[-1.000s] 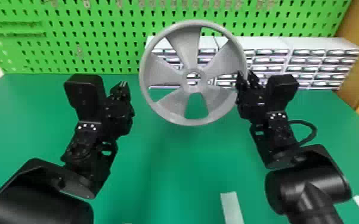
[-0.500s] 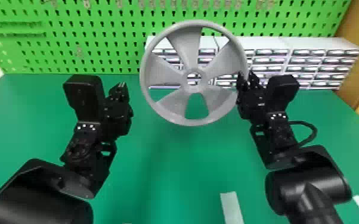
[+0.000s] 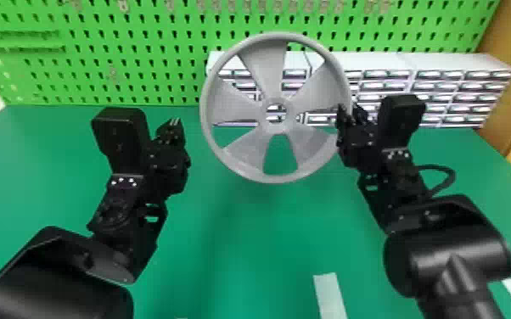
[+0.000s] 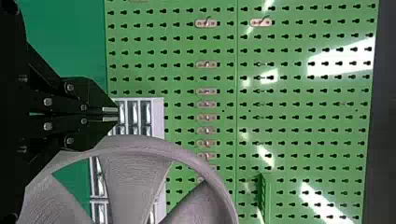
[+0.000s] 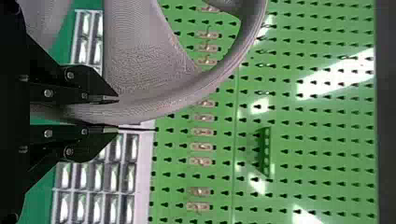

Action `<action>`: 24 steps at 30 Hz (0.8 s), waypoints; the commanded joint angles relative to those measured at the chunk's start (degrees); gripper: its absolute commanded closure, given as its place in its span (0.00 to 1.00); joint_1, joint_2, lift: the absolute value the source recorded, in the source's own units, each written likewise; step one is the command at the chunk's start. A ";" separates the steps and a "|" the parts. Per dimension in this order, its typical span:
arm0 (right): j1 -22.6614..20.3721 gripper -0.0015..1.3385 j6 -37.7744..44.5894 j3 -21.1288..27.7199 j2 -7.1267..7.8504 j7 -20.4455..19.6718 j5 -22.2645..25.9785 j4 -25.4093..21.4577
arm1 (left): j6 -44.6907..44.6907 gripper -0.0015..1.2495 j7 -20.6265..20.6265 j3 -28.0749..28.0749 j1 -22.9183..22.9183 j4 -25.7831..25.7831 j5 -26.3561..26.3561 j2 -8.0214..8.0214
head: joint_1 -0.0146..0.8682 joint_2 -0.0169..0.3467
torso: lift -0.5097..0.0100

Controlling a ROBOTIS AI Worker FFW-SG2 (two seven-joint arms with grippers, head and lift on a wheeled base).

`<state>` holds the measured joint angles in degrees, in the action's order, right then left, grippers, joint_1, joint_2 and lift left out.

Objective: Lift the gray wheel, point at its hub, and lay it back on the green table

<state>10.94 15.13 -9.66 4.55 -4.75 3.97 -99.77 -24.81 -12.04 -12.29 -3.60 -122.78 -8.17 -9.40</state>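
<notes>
Head view: gray wheel [image 3: 265,63] blocks part of the white drawer units [image 3: 441,63] before the green pegboard [image 3: 140,55]. Right pincer [image 3: 347,111] grasps its rim; left pincer [image 3: 175,122] is clenched.

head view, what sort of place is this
Probably a workshop or robot lab bench: a green pegboard with small hooks stands behind a green table, with white units of small drawers along its back.

Matt, finely ridged gray wheel [image 3: 273,90], probably plastic.
</notes>
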 commanded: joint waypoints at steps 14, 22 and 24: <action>6.11 0.88 45.96 4.83 -1.21 -8.26 14.14 -13.87 | 0.20 0.98 0.08 -0.19 0.35 0.34 0.44 0.00 | 0.80 0.18 | 0.80; 10.16 0.88 61.34 7.47 -0.69 -15.73 23.46 -14.22 | 0.29 0.98 0.52 -0.37 0.62 0.52 0.44 -0.09 | 0.80 0.18 | 0.80; 10.68 0.88 63.53 8.08 -0.78 -17.23 25.13 -14.22 | 0.29 0.98 0.61 -0.28 0.62 0.61 0.53 -0.09 | 0.80 0.18 | 0.80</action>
<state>20.24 73.28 -2.75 3.83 -20.38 25.81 -113.96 -24.56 -11.55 -12.60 -3.07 -122.28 -7.73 -9.48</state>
